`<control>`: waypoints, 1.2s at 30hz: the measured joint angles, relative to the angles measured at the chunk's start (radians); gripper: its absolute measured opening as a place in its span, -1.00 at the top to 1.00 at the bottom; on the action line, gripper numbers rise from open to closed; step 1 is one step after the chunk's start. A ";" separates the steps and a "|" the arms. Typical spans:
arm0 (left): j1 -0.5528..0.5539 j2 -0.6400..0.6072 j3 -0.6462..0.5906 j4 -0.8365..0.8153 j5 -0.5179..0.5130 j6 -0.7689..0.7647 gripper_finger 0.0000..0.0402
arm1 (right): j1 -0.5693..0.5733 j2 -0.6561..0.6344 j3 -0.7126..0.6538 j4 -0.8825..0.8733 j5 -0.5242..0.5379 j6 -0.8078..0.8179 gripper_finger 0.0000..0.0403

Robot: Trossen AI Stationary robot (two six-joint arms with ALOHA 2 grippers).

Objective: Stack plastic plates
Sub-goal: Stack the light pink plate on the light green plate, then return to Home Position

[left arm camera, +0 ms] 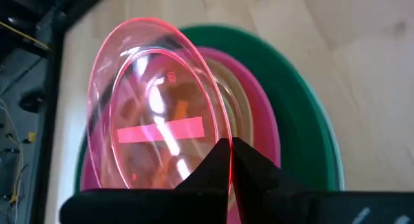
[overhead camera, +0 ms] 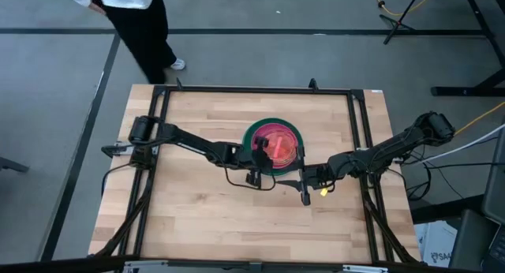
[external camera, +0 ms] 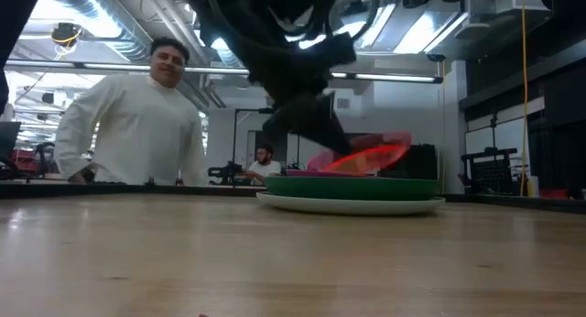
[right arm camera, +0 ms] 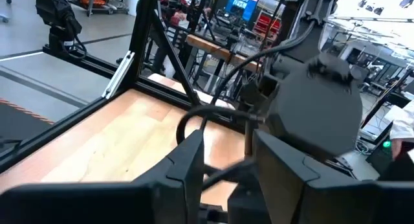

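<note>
A stack of plates (overhead camera: 272, 143) sits mid-table: a pale blue one at the bottom (external camera: 352, 204), dark green (left arm camera: 304, 107) on it, then magenta (left arm camera: 262, 120). My left gripper (overhead camera: 262, 155) is at the stack's left side, shut on a translucent pink-red plate (left arm camera: 149, 114), which is tilted above the stack (external camera: 366, 157). My right gripper (overhead camera: 304, 186) hovers open just off the stack's near right side and touches nothing. The orange and neon green plates show inside the magenta one. My left gripper pinches the pink-red plate's rim (left arm camera: 228, 149) between its two fingers, coming in from the table's left. The plate is tilted, its held edge lower and its far edge raised over the magenta plate. Whether its low edge rests on the stack cannot be told.
A black frame rail (overhead camera: 252, 90) runs along the table's far edge and down both sides. A person in white (external camera: 137, 115) stands beyond the far left corner. Bare wood (overhead camera: 213, 210) lies near and to the left of the stack.
</note>
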 joint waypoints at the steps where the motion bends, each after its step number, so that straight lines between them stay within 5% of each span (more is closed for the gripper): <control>1: 0.001 0.008 0.000 -0.002 0.000 0.000 0.98 | 0.000 0.000 0.000 -0.003 0.000 0.000 0.36; 13: 0.018 0.024 0.002 -0.020 -0.016 -0.003 0.96 | 0.000 0.000 0.000 -0.017 0.001 0.001 0.36; 22: 0.030 0.024 0.002 -0.029 -0.020 -0.032 0.64 | 0.000 0.000 0.000 -0.026 0.003 0.001 0.36; 31: -0.040 -0.026 0.002 -0.129 -0.182 -0.037 0.51 | 0.000 0.000 0.000 -0.042 0.003 0.001 0.36; 36: -0.075 -0.085 0.002 -0.233 -0.118 -0.151 0.51 | 0.000 0.000 0.000 -0.043 0.003 0.015 0.36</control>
